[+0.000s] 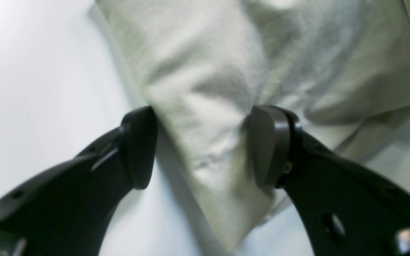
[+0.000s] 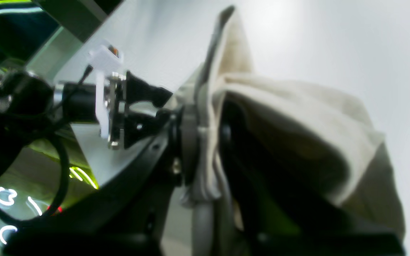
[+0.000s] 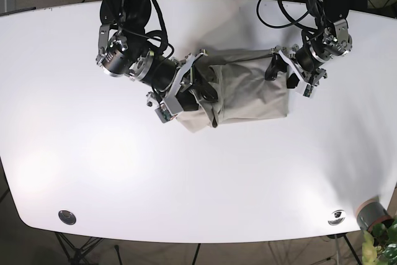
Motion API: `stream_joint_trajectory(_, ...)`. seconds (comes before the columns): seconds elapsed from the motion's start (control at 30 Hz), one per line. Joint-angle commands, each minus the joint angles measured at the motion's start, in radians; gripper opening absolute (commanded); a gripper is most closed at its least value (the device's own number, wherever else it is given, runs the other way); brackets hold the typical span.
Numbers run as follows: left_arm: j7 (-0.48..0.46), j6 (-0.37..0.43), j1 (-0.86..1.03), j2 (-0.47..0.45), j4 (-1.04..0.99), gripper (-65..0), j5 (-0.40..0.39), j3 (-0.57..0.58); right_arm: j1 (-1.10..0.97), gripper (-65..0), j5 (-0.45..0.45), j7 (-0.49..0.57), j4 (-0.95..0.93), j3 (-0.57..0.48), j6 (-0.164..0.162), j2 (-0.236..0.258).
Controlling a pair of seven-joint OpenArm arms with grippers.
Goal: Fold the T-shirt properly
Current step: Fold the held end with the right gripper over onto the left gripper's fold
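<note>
1. Biggest worry is the right gripper (image 2: 205, 131): its jaws are pinched tight on a bunched edge of the pale cream cotton T-shirt (image 3: 248, 94). If it pulls toward 3 o'clock with that thick wad in its grip, I'd guess it drags the whole shirt instead of laying a clean flap.

2. The left gripper (image 1: 203, 145) has its dark fingers spread apart, straddling a pointed corner of cloth without squeezing it. If it closes from here it might catch just one layer, or the tip could slip out, and the fold would go crooked.

3. With one end gripped and the other end loose, any hard tug probably skews the edges.

4. The shirt sits a bit above the middle of the glossy white table (image 3: 198, 172), stretched between the two arms. It's already a rough rectangle, flattish toward 3 o'clock, but lumpy and doubled over toward 9 o'clock, with a fold hanging down at about 7 o'clock. Lots of soft wrinkles.
</note>
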Motion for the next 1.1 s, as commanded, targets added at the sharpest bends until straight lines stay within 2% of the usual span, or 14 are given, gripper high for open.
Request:
stream_joint_trajectory(0.0, 0.013, -0.001, 0.006, -0.008, 0.006, -26.7, 0.003, -0.001, 0.035, -62.8, 0.018, 0.025, -0.021, -0.008, 0.003, -0.003)
stream_joint_trajectory(0.27, 0.013, -0.001, 0.007, -0.008, 0.006, -26.7, 0.003, 0.001, 0.093, -62.8, 0.018, 0.044, -0.107, -0.013, 0.000, -0.003)
stream_joint_trajectory(0.4, 0.013, -0.001, 0.006, -0.008, 0.006, -26.7, 0.003, 0.001, 0.096, -62.8, 0.012, 0.063, -0.115, -0.060, -0.002, -0.003)
stream_joint_trajectory(0.53, 0.013, -0.001, 0.006, -0.008, 0.006, -26.7, 0.003, 0.001, 0.095, -62.8, -0.057, 0.092, -0.116, -0.132, -0.002, -0.003)
stream_joint_trajectory(0.7, 0.013, -0.001, 0.007, -0.008, 0.006, -26.7, 0.003, 0.002, 0.096, -62.8, -0.098, 0.140, -0.139, -0.215, -0.002, -0.003)
stream_joint_trajectory(0.97, 0.013, -0.001, 0.009, -0.008, 0.006, -26.7, 0.003, 0.002, 0.136, -62.8, -0.147, 0.270, -0.262, -0.336, -0.008, -0.003)
stream_joint_trajectory(1.07, 0.013, -0.001, 0.010, -0.008, 0.006, -26.7, 0.003, 0.002, 0.142, -62.6, -0.149, 0.308, -0.314, -0.381, -0.060, -0.003)
